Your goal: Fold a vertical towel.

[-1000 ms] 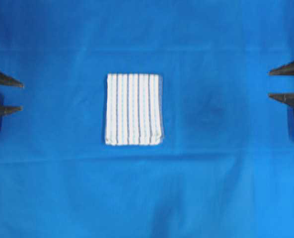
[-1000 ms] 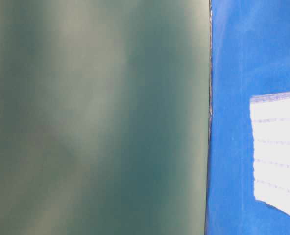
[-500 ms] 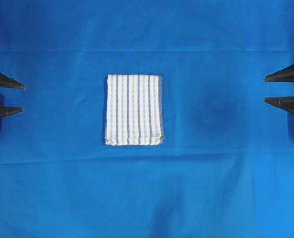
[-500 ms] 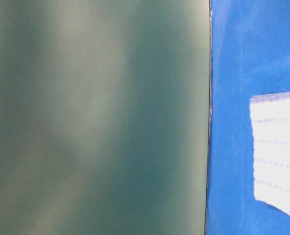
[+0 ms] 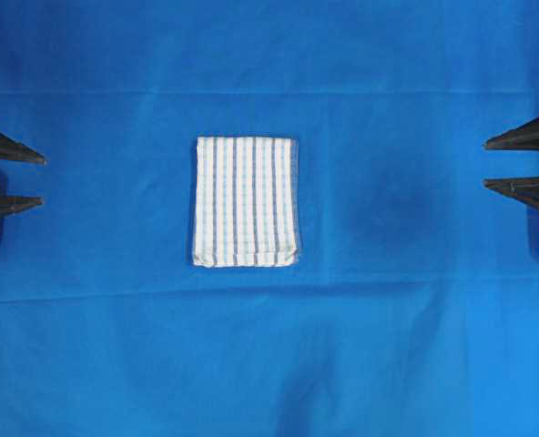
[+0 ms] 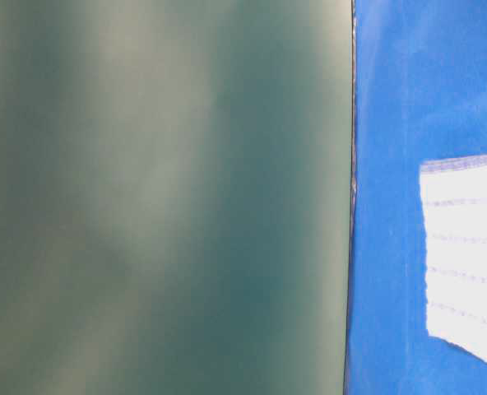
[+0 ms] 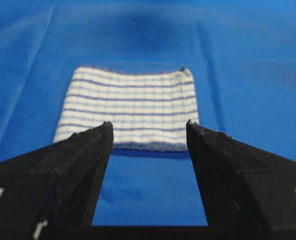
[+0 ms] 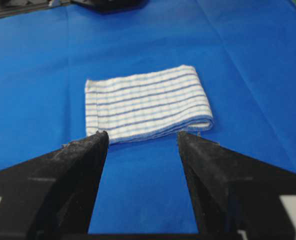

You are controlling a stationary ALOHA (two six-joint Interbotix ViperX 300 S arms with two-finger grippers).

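Striped towel [image 5: 246, 201] sits folded; both claws, left claw [image 5: 40, 178] and right claw [image 5: 488, 163], open, empty, well apart. Risk: regrasp snags top layer, undoing fold.

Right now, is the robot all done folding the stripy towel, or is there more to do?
It looks done. The towel lies as a small, neat, layered rectangle in the middle of the blue cloth; the right wrist view shows a rounded fold along one edge. Nothing is in hand: the left gripper and right gripper are open, empty and back at the sides. I can't see anything left, unless another fold is wanted.
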